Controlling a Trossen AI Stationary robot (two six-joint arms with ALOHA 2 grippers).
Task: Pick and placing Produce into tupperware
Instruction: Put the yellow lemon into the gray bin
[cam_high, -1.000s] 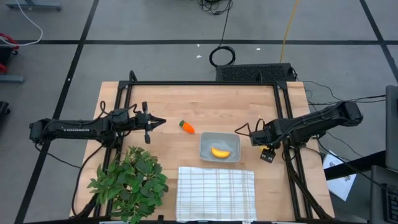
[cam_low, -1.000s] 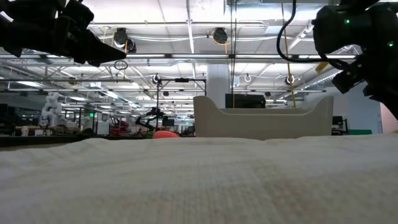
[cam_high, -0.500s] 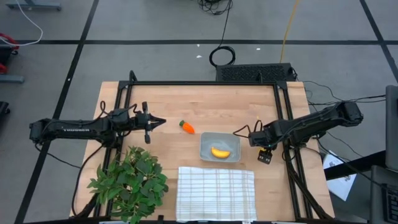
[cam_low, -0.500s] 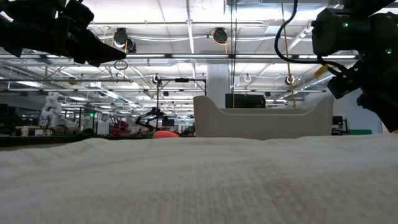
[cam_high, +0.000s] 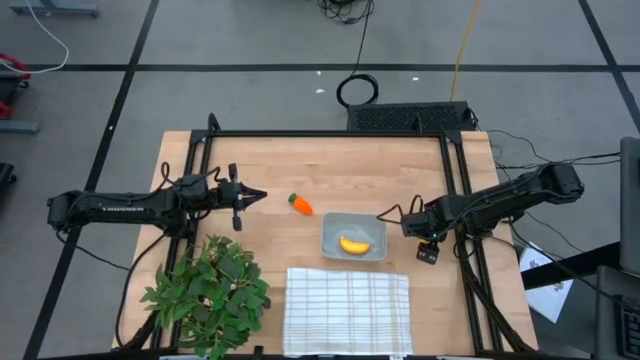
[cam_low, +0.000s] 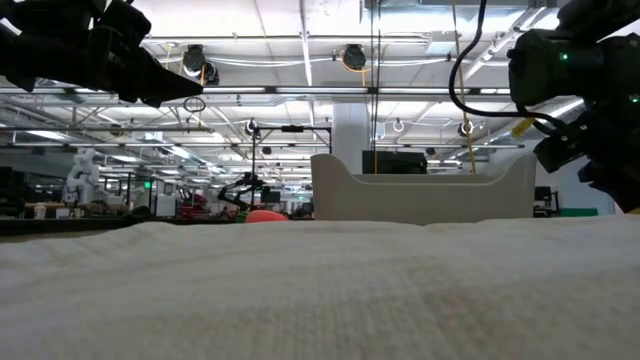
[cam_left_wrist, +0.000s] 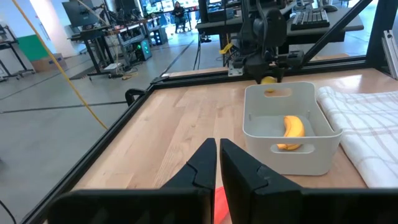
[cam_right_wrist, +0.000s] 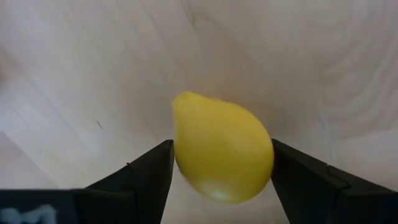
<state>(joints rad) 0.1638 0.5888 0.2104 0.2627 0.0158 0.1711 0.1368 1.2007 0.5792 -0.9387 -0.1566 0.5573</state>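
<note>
Lemon (cam_right_wrist: 222, 148): smooth, teardrop, gripped in right claw (cam_right_wrist: 221, 168) | left claw (cam_left_wrist: 217, 163): fingers pressed together

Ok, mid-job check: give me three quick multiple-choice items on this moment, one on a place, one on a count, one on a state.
1. Where is the carrot?
A. in the tub
B. on the bare wood beside the tub
C. on the checked cloth

2. How many pieces lie in the tub?
A. none
B. one
C. three

3. What is the right claw doing?
A. closing on a yellow fruit
B. hanging free
C. holding the carrot

Answers:
1 B, the carrot lies on wood between the left claw and the tub.
2 B, only the banana is inside.
3 A, the yellow fruit sits between its fingers in the right wrist view.
</note>
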